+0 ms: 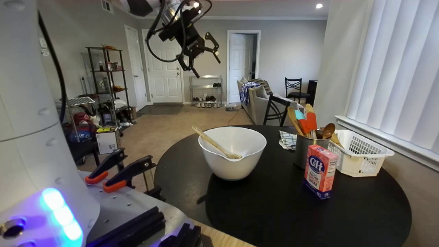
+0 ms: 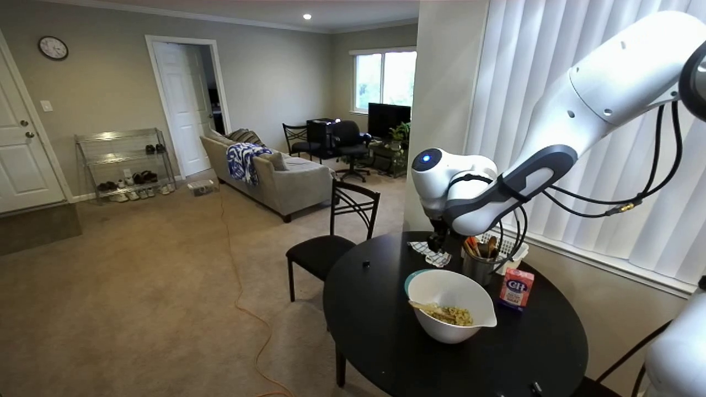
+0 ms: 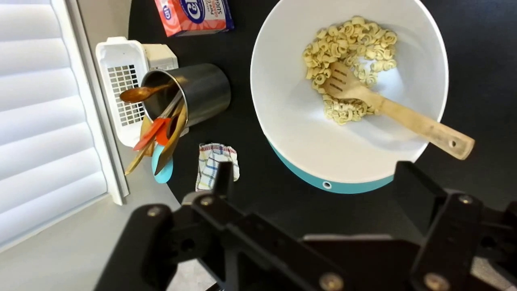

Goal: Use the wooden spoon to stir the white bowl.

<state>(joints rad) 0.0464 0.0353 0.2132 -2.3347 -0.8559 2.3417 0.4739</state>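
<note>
Overhead, the gripper (image 1: 208,69) hung with its jaws spread wide, well apart from the spoon (image 3: 420,121). That leaned in the bowl (image 3: 282,109), slotted head among the pasta (image 3: 335,44), handle poking out over the rim. The bowl sat on the table (image 1: 274,219); nearby stood the sugar (image 1: 320,171), a basket (image 1: 363,164) and a can (image 3: 208,93) of utensils (image 1: 311,120).

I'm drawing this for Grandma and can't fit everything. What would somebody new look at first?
Probably the big white bowl on the round black table, with curly pasta inside and a wooden spoon poking out over its rim. Next, perhaps the open black gripper, hanging in the air higher than the bowl. Then the pink sugar box, standing on the table close to the metal utensil pot.
</note>
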